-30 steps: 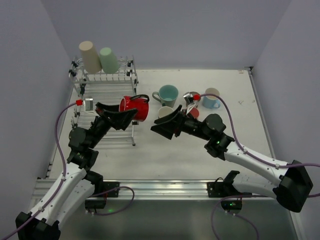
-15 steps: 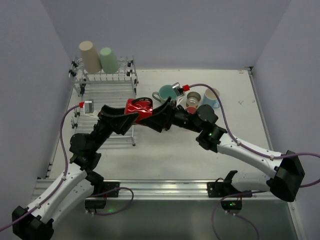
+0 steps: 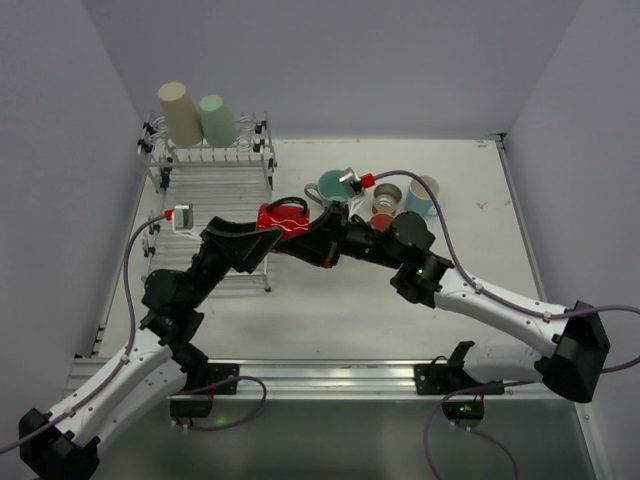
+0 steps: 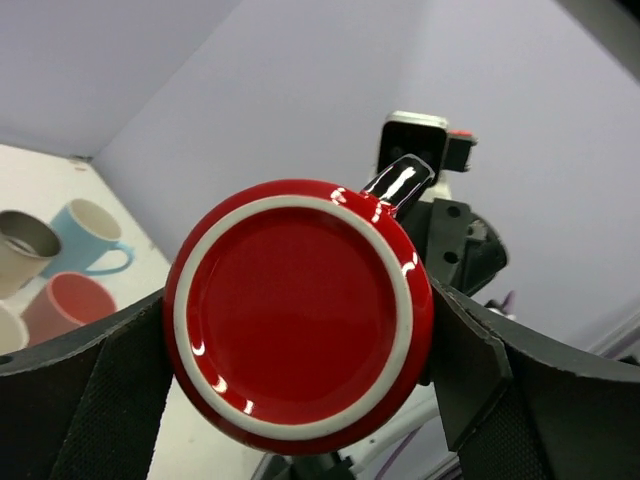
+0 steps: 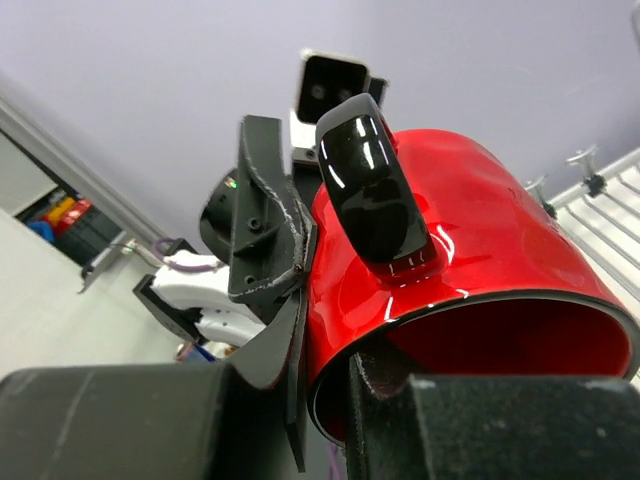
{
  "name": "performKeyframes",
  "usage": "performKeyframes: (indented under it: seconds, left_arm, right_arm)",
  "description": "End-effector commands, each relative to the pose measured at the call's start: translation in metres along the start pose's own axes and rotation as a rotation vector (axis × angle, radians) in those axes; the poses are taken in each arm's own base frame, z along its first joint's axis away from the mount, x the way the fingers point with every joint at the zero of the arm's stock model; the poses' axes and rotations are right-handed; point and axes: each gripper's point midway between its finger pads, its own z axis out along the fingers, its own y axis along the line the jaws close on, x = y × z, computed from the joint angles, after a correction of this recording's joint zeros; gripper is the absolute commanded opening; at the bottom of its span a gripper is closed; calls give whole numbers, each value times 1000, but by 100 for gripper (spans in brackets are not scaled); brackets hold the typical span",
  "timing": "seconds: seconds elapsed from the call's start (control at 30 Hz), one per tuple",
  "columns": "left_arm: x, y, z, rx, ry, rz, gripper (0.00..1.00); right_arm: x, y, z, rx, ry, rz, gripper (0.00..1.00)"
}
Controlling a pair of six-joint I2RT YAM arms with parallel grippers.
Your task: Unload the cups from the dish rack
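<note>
top external view: on the far left of the white table point(image 3: 330, 300) sits the dish rack point(image 3: 215, 175), made of thin shiny wire bars. two smooth cups with no handles sit on its raised back part, a beige cup point(image 3: 180, 113) and, touching it, a mint green cup point(image 3: 215, 120). the flat front part of the rack holds no cups.

next comes the left gripper point(image 3: 262, 240). its black fingers stand wide on both sides of the round red mug point(image 3: 283, 220), right up against it. i cannot tell if they are squeezing it or just loose. the mug lies on its side in the air, just beside the rack's right edge. it is shiny, with a white ring on its flat bottom and a glossy black handle point(image 5: 375, 190). nothing is inside it.

the right gripper point(image 3: 318, 232) has pinched the mug's rim, one finger inside and one outside.

farther right on the table stand a teal mug point(image 3: 335, 186), a small grey-brown cup point(image 3: 387, 195), a pink cup point(image 3: 383, 220) and a light blue mug point(image 3: 425, 195), close together, mouths up, with nothing inside that i can see.
</note>
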Motion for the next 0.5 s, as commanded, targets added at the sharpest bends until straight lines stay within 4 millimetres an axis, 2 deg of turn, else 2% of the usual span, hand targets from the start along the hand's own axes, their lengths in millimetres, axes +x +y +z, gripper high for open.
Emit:
performKeyframes:
  seconds: [0.0,0.03,0.07,0.1,0.13,0.2,0.23,0.3,0.33,0.37,0.4,0.43,0.47]
  left_arm:
    - [-30,-28,6,6,-44,246,100]
    - [-26,-17,3,-52,-10,266,100]
    - [-31,-22,4,-61,-9,325,100]
    - [-32,-18,2,-97,16,374,100]
    - [-29,-11,0,-122,35,395,100]
    - [-34,-13,-1,-143,41,436,100]
    - [-31,-3,-5,-185,75,470,100]
    - [-35,-6,-6,-204,96,518,100]
    - [-26,9,-14,-269,162,529,100]
    - [-31,9,-17,-287,174,583,100]
    - [-31,15,-21,-321,193,603,100]
    - [-28,28,-31,-387,233,621,100]
    - [-31,33,-36,-411,246,667,100]
  right_arm:
    - [-28,-21,-20,195,-85,-106,0]
    - [-35,-22,-27,234,-105,-126,0]
    - [-31,-34,-35,297,-73,-138,0]
    - [-41,-38,-43,334,-94,-149,0]
    - [-44,-43,-49,360,-94,-152,0]
    - [-43,-55,-61,416,-74,-150,0]
    - [-51,-66,-71,459,-87,-155,0]
    - [-54,-83,-94,560,-59,-161,0]
    - [-56,-94,-106,617,-53,-163,0]
    - [-69,-108,-128,705,-83,-175,0]
    - [-68,-126,-150,818,-56,-181,0]
    - [-78,-140,-173,905,-73,-181,0]
    - [-71,-152,-191,980,-32,-177,0]
